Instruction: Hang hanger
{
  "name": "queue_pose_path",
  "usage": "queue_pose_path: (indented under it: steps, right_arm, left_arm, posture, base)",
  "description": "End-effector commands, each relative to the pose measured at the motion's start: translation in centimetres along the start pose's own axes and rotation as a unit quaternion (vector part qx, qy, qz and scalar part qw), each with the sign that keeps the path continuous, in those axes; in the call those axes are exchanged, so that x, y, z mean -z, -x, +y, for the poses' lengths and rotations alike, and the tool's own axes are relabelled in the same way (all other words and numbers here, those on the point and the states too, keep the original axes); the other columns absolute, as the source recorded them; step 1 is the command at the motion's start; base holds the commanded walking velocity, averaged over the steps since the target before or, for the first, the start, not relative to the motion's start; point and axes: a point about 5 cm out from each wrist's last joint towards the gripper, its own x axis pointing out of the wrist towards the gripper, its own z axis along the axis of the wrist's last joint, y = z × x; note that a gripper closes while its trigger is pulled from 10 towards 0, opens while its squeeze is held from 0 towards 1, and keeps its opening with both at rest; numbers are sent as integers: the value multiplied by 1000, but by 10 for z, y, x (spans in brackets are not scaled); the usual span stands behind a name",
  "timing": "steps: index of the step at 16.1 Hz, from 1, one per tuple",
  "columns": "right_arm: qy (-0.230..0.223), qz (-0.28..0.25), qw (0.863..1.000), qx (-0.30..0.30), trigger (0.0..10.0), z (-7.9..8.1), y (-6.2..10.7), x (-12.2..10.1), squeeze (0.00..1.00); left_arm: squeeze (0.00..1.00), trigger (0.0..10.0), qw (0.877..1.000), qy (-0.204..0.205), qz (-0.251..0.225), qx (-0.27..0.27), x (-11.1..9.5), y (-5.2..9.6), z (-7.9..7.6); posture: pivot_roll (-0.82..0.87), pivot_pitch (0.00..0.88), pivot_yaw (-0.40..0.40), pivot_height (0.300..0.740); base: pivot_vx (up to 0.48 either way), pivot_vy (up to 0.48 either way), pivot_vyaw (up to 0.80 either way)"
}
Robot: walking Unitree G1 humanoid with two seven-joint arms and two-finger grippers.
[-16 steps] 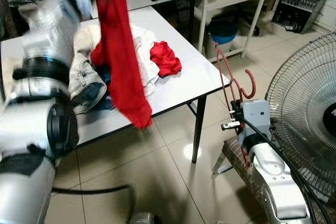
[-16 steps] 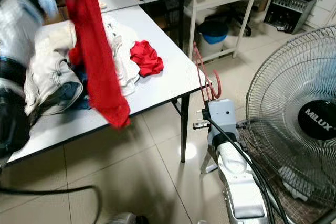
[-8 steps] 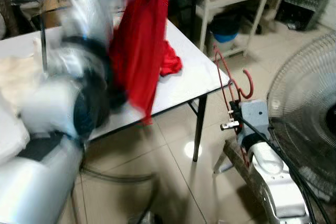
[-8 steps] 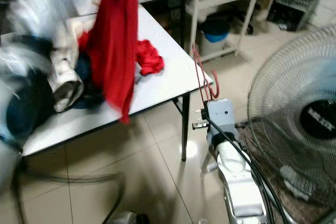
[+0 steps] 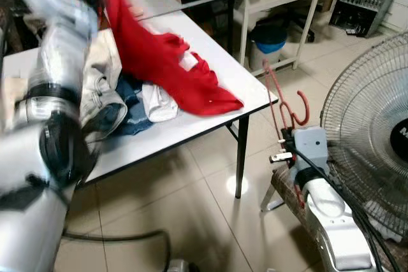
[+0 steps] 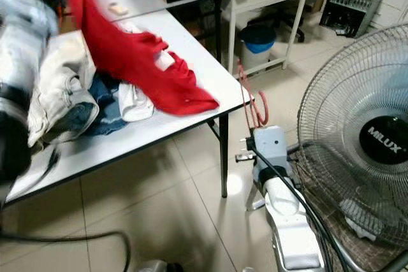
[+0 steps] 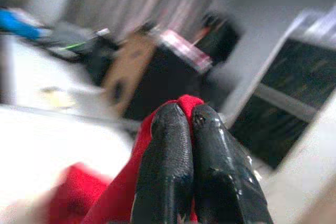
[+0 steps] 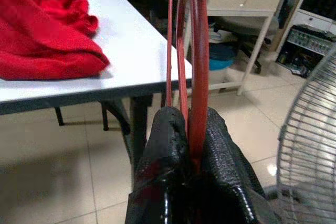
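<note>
Tiled floor [image 5: 191, 208] runs under a white surface [image 5: 210, 109] piled with clothes, a standing fan [image 6: 363, 138] off its right edge. The right claw [image 8: 191, 129] is clenched on the hanger [image 5: 284, 97], a thin red wire frame with a curled hook, held upright just past the surface's right corner. The left claw [image 7: 190, 124] pinches a red garment [image 5: 166, 68] draped toward that corner.
</note>
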Motion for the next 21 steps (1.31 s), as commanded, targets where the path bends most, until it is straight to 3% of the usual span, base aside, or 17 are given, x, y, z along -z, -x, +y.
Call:
queue_pose_path:
  steps: [1,4,6,7,8,9,10,11,12,14,15,18,19,21]
  right_arm:
    - [3,-15,1000,-4,10000,2,-3,-7,0]
    - [5,-12,1000,-6,10000,1,-2,-5,0]
    - [6,-9,1000,-16,10000,5,-3,-4,0]
    - [6,-8,1000,-17,10000,6,-4,-4,0]
    - [6,-8,1000,-17,10000,6,-4,-4,0]
    - [6,-8,1000,-16,10000,6,-3,-3,0]
    - [5,-8,1000,-15,10000,5,-2,-3,0]
    - [5,-7,1000,-13,10000,5,-2,-2,0]
    - [4,-8,1000,-12,10000,5,-2,-2,0]
    - [3,-8,1000,-12,10000,6,-2,-2,0]
    - [2,-9,1000,-14,10000,7,-3,-2,0]
    - [1,-13,1000,-21,10000,10,-8,-3,0]
    - [1,-14,1000,-22,10000,10,-9,-3,0]
    - [2,-15,1000,-22,10000,11,-10,-4,0]
  left_arm:
    - [0,0,999,-53,12,2,1,5,7]
    - [0,0,997,-69,33,-7,12,17,21]
    - [0,0,978,-166,122,-24,30,19,25]
    - [0,0,967,-199,157,33,38,16,12]
    - [0,0,968,-190,151,62,36,13,3]
    - [0,0,976,-140,103,132,21,4,-20]
    - [0,0,974,-45,15,220,-13,-5,-50]
    - [0,1137,952,60,-83,290,-60,-6,-72]
    - [0,314,933,111,-144,311,-94,-3,-77]
    - [0,0,925,132,-185,304,-117,0,-71]
    - [0,0,927,141,-220,268,-138,3,-57]
    - [0,0,954,103,-263,103,-173,17,-13]
    - [0,0,959,86,-259,73,-175,18,-8]
    - [0,0,974,6,-225,38,-171,15,-6]
  posture:
    - [1,0,117,740]
    - [9,0,108,740]
    - [12,0,112,740]
    - [9,0,117,740]
    - [8,0,120,740]
    - [8,0,124,740]
    - [7,0,129,740]
    - [9,0,130,740]
    - [11,0,130,740]
    - [19,0,125,740]
    - [27,0,119,740]
    - [44,0,111,740]
    - [44,0,111,740]
    - [43,0,114,740]
  base:
    - [0,0,0]
    - [0,0,0]
    - [0,0,0]
    - [0,0,0]
    - [0,0,0]
    - [0,0,0]
    - [0,0,0]
    - [0,0,0]
    - [0,0,0]
    - [0,0,0]
    - [0,0,0]
    - [0,0,0]
    - [0,0,0]
    - [0,0,0]
